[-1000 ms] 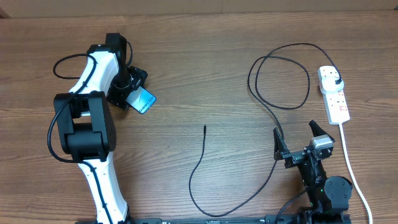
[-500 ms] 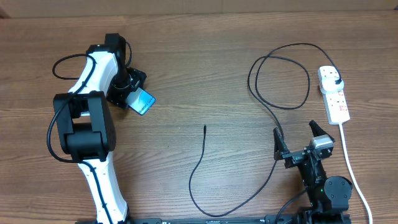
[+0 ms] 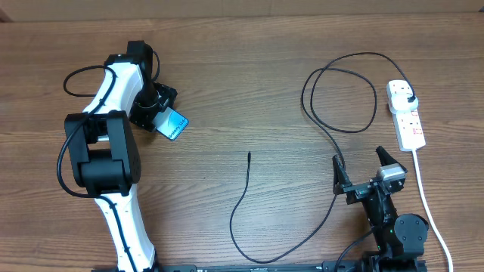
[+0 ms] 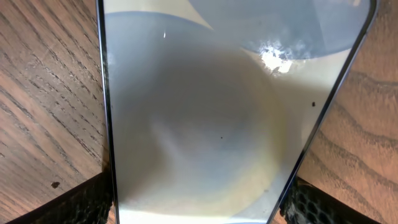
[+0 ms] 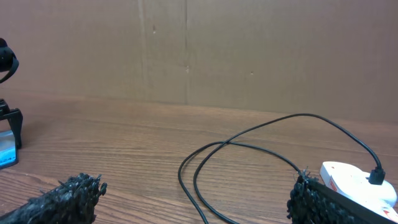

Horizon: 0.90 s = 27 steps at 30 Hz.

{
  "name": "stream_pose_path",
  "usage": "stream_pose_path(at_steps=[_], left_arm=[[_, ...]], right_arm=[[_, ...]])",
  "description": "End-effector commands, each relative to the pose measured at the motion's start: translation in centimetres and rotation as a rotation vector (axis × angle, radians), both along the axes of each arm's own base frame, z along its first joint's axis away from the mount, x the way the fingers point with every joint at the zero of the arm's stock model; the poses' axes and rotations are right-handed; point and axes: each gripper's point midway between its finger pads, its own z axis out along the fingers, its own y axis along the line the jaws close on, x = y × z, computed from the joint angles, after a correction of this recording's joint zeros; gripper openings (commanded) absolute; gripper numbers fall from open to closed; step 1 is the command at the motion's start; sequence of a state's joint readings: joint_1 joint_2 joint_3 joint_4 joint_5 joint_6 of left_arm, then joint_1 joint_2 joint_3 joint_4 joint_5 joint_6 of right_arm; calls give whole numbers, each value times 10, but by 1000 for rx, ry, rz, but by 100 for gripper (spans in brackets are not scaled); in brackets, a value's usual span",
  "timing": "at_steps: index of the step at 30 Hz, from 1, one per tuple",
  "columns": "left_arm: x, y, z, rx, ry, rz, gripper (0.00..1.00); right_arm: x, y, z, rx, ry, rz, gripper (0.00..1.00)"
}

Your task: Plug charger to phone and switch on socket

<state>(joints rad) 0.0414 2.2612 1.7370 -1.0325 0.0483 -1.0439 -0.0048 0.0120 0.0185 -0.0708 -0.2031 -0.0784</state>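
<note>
Open on the counter point(image 3: 249, 68) from the phone point(image 3: 175, 125) across to the charger point(image 3: 248, 170) tip, and beyond it toward the far edge. Crowded just ahead of the right claw point(image 3: 365, 172): charger loops crossing there, with the socket point(image 3: 407, 115) and its white cord point(image 3: 420, 181) lining the right side.

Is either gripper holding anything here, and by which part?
The left gripper grips the phone by its two long edges, near one end. The right gripper is open and empty.

The phone point(image 3: 174, 122) lies left, charger point(image 3: 249, 170) centre, socket point(image 3: 408, 121) far right.
</note>
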Motion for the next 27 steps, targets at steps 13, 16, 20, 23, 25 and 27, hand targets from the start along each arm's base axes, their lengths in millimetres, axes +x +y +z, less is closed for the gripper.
stream_pose_path(at_steps=[13,16,20,23,25,27], left_arm=[[-10,3,-29,-4,63,-11,80],[-9,3,-29,-4,62,-11,78],[-9,3,-29,-4,63,-11,75],[-9,2,-29,-8,62,-11,68],[-9,2,-29,-8,61,-11,58],[-9,1,-29,-15,61,-11,51]], right_arm=[[0,1,-2,-2,-4,3,100],[0,1,-2,-2,-4,3,100],[0,1,-2,-2,-4,3,100],[0,1,-2,-2,-4,3,100],[0,1,-2,-2,-4,3,100],[0,1,-2,-2,-4,3,100]])
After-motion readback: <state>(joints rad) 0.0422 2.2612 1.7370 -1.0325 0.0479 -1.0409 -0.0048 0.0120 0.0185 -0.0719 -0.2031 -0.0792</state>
